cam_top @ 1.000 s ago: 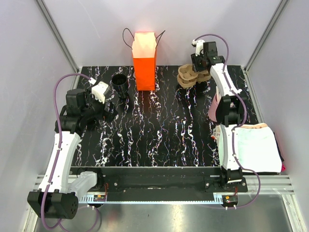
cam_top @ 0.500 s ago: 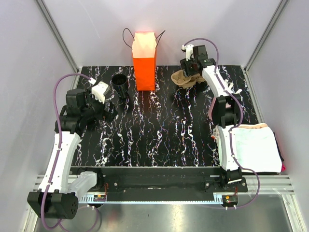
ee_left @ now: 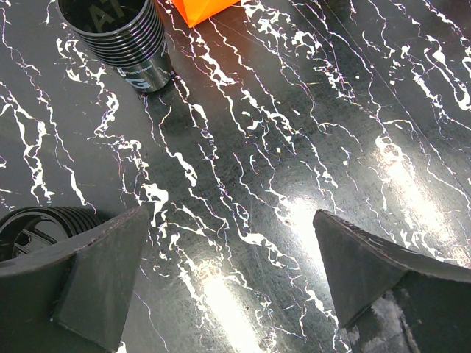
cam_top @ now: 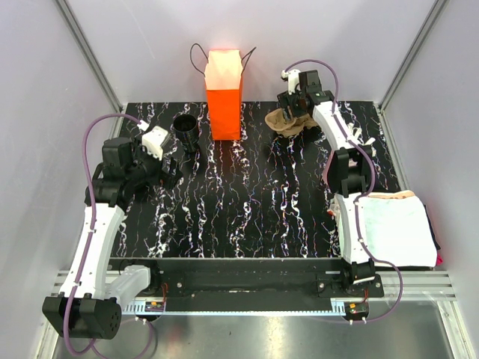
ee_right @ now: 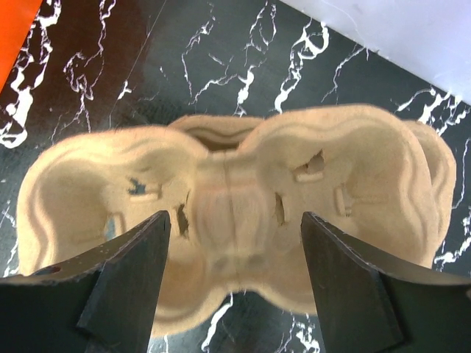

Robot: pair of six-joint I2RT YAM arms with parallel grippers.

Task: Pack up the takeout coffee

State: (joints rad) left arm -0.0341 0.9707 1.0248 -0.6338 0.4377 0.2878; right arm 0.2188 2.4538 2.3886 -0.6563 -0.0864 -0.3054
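Right gripper: the right gripper (ee_right: 235, 220) hangs at the upper right of the overhead view. Its jaws are spread wide astride the waist of a tan moulded-pulp two-cup tray (ee_right: 360, 184), and from where I stand nothing looks pinched.
Left gripper: the left gripper (ee_left: 229, 220) hangs high at the left of the overhead view. Its jaws are at full spread over bare tabletop and carry nothing.
Takeout coffee: the small black ribbed disposable cup (cam_top: 185, 129) stands upright at the upper left of the tabletop, just left of the tall orange paper bag (cam_top: 224, 105) and beyond the left gripper. It is not yet packed. I cannot make out a lid.
Close by: a second dark ribbed cup (ee_left: 33, 224) peeks out behind the finger at the lower left of the left wrist view, very near it and mostly hidden.
Surface: black table with white marble veining (cam_top: 247, 202).
Risk, cup: it looks light and tall, so a finger arriving off-centre would likely tip it rather than seat around it.
Risk, neighbour: a swing of the left arm could knock the half-hidden cup.
Risk, bag: it is narrow and upright, and a brush from an arm or a cup catching its rim could topple it.
Risk, tray: the pulp may snag a finger as the right arm lifts away.
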